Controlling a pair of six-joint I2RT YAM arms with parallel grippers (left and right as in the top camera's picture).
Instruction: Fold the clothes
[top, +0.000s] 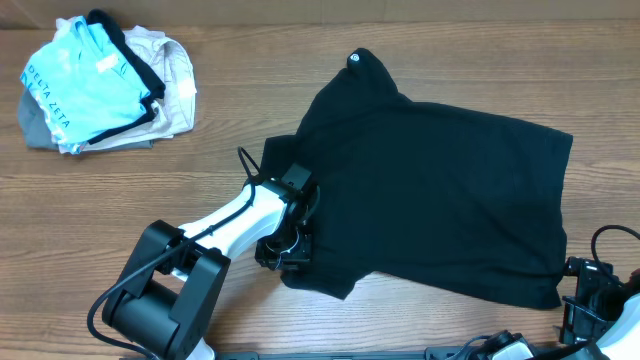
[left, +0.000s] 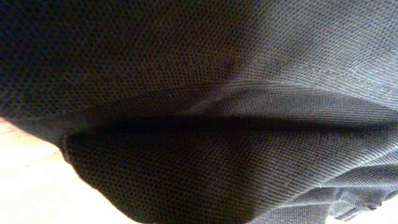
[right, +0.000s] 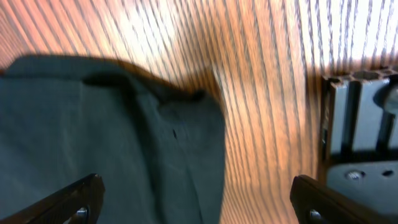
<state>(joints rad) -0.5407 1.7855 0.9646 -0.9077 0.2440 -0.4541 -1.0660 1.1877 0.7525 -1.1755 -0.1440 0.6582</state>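
Overhead, left fingers (top: 288, 255) clench the black T-shirt (top: 440, 190); only the wrist view shows right fingers (right: 74, 198) spread.

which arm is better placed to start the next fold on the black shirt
Left. The left gripper is shut on the black T-shirt at its edge, so it looks ready to carry it over. The right gripper is open beside a corner, holding nothing.

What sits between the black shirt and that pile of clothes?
Only bare table separates the black shirt from the pile, seen from overhead.
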